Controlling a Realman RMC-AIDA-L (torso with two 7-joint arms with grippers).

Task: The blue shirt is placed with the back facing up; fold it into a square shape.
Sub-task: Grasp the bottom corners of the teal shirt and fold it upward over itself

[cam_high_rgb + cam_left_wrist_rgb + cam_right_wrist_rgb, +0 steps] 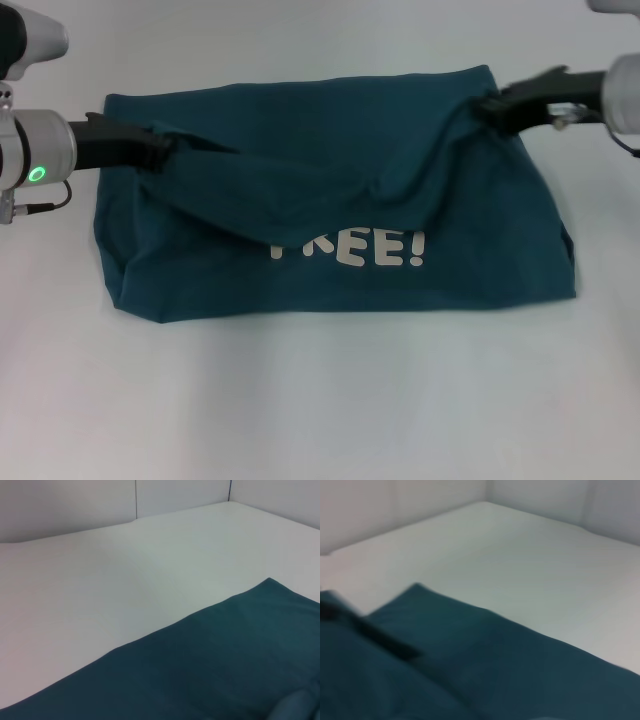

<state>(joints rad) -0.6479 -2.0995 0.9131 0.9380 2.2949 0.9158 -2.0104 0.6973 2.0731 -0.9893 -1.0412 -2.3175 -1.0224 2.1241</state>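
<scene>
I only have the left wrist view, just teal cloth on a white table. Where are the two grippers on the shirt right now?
Observer: In the head view, the left gripper pinches the blue shirt at its left edge, near the far corner.
Operator: And the right one?
Observer: The right gripper pinches the shirt near its far right corner, with creases radiating from the grip.
Operator: Is the fold laid down flat?
Observer: Not yet. The held layer sags between the grippers, and its edge covers the first letters of the white lettering, which ends in "EE!".
</scene>
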